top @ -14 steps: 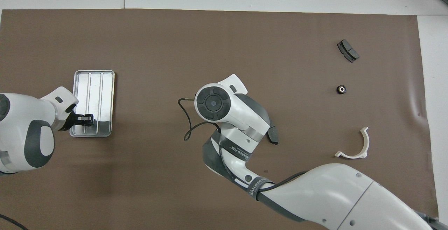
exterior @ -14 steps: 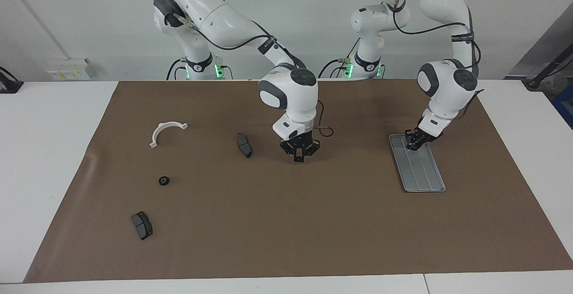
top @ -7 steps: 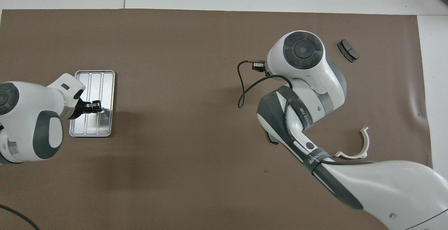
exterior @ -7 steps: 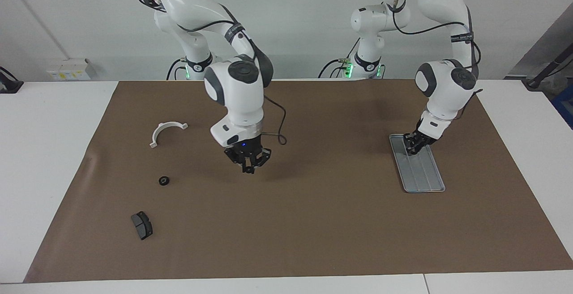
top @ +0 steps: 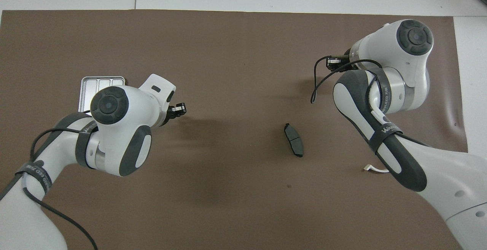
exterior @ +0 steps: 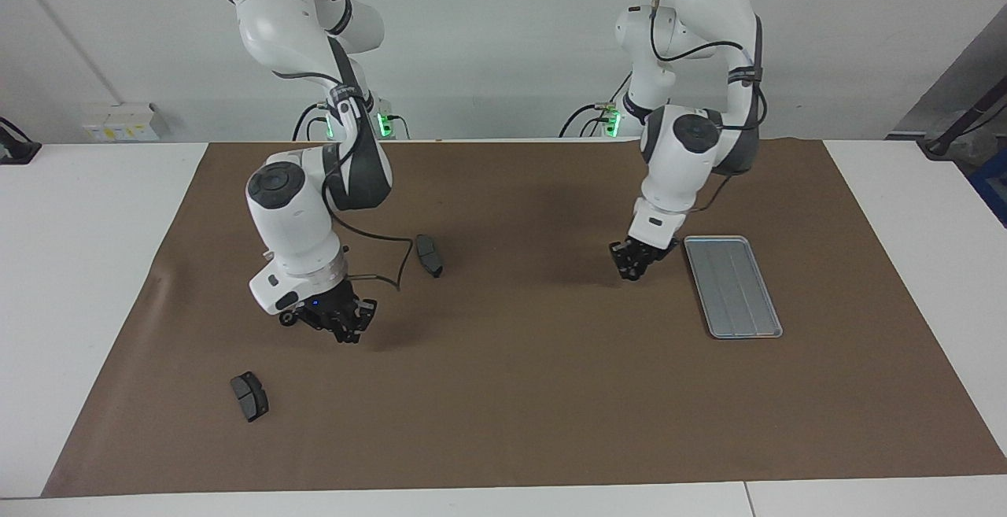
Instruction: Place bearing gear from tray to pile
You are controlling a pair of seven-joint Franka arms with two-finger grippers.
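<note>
The brown mat (exterior: 511,407) is carrying the silver tray (exterior: 735,297) right of centre in the facing view, toward the left arm's end. The left gripper (exterior: 632,271) is hanging over the mat just beside the tray, and its grip cannot be made out. The right gripper (exterior: 344,334) is hovering shut lower in the frame, between one dark brake pad (exterior: 429,256) and a second brake pad (exterior: 249,396).

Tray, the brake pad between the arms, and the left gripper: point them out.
tray (exterior: 732,285), facing view, ridged floor.
brake pad (top: 293,139), overhead view, middle of its face.
left gripper (exterior: 632,271), facing view, at its tips.
</note>
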